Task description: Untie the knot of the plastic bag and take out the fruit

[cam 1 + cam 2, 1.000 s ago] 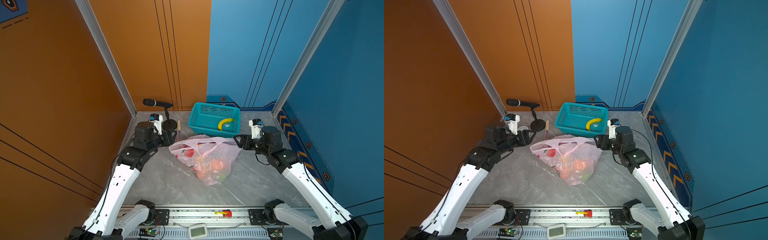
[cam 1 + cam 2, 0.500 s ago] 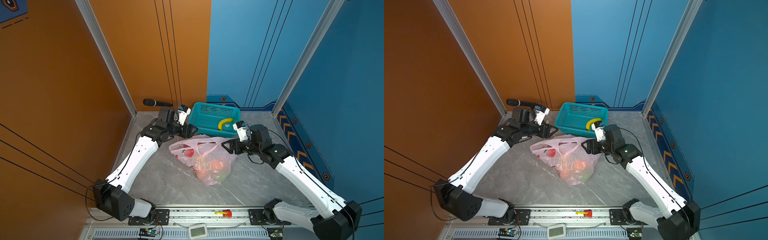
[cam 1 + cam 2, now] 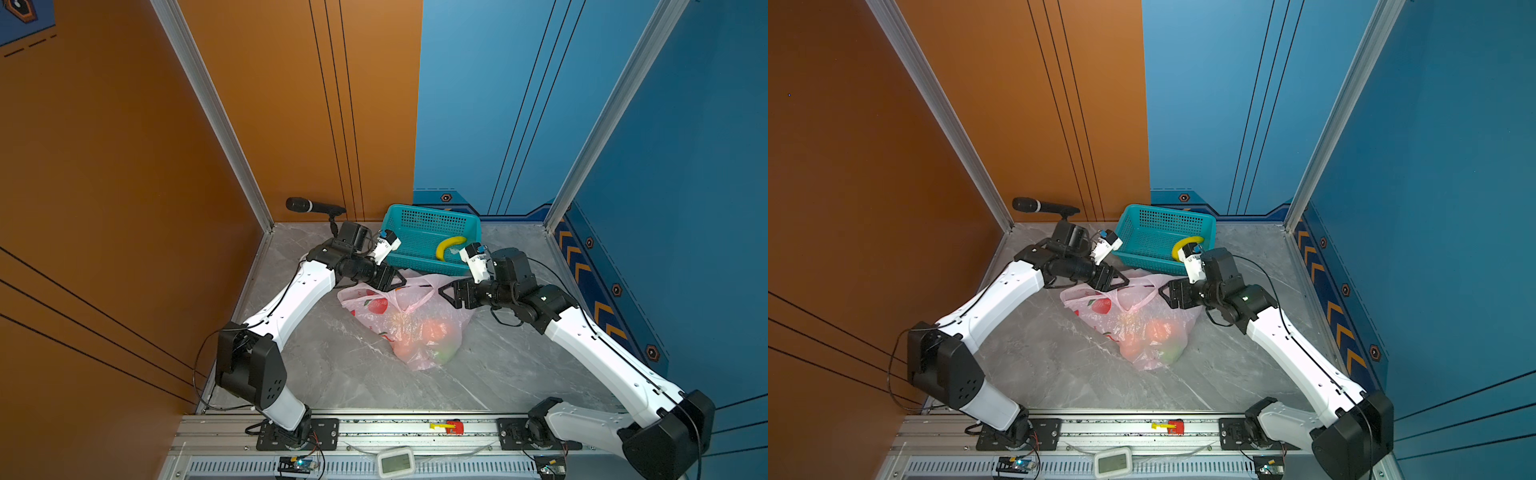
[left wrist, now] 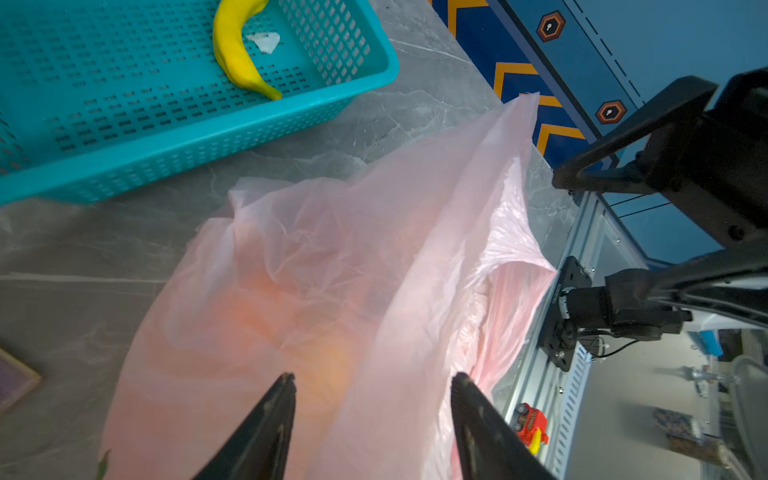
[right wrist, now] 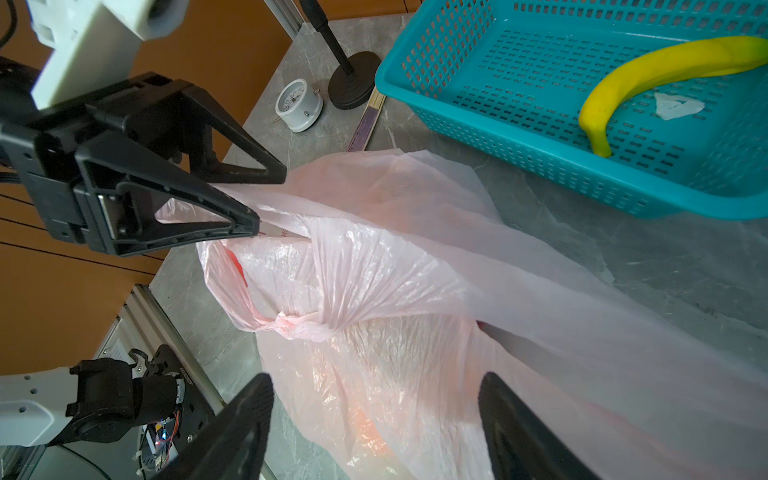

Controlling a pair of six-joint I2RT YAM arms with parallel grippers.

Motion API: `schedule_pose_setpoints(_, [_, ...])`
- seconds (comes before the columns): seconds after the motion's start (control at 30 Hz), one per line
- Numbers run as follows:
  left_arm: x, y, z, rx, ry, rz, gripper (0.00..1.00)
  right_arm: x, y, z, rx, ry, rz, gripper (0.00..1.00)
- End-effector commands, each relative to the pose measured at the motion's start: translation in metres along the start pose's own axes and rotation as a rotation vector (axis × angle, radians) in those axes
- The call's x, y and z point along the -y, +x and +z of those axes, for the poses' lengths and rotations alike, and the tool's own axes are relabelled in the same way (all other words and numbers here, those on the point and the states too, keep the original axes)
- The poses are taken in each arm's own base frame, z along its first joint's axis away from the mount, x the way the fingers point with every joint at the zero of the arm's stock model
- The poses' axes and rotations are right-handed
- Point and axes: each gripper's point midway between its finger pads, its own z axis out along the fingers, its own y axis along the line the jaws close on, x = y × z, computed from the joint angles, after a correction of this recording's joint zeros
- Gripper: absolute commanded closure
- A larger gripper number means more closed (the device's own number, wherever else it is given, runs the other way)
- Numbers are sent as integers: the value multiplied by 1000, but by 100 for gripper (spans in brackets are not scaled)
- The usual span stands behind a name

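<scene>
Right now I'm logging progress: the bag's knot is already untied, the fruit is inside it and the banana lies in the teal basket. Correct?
Not quite: the knot is still tied, as the right wrist view shows. The fruit is inside the plastic bag and the banana lies in the teal basket.

Plastic bag lies on the counter, fruit inside its near end, basket just behind holds a banana, microphone at rear left, left end effector at bag's left, right end effector at its right
</scene>
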Motion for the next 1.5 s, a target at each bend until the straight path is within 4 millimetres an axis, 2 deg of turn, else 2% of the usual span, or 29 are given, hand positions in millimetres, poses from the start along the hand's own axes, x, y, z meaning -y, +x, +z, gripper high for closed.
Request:
schedule_pose_setpoints(0.0, [8,-12,-4,21,16,30,63,-5,-8,-2,4,3,-39,21])
schedule_pose_setpoints(0.1, [-2,-24,-2,68,-34,3,84,-3,-8,3,2,13,-50,21])
schedule_pose_setpoints(0.2, [-18,-35,-3,112,-123,-44,97,3,-8,14,0,29,-61,19])
schedule_pose_setpoints(0.23, [-23,-39,-4,126,-151,-58,100,6,-9,18,5,42,-61,16])
schedule_pose_setpoints(0.37, [-30,-47,-2,150,-191,-67,100,13,-15,37,19,69,-83,1])
schedule_pose_setpoints(0.47, [-31,-51,-1,158,-202,-63,100,17,-8,54,-24,70,-98,0])
schedule_pose_setpoints(0.57, [-34,-56,-1,176,-231,-56,100,13,9,71,-109,39,-101,1])
schedule_pose_setpoints(0.7, [-46,-65,-5,212,-289,-65,100,5,32,81,-199,-2,-104,4])
schedule_pose_setpoints(0.87, [-72,-73,-11,251,-328,-153,100,5,65,75,-276,-21,-82,10])
schedule_pose_setpoints(1.0, [-87,-70,-12,254,-351,-212,100,2,85,67,-280,-32,-64,13])
schedule_pose_setpoints(1.27, [-97,-62,-6,245,-395,-267,100,-10,120,39,-284,-50,-43,19])
schedule_pose_setpoints(1.47, [-104,-69,-10,271,-437,-289,100,-16,168,27,-353,-54,-29,21])
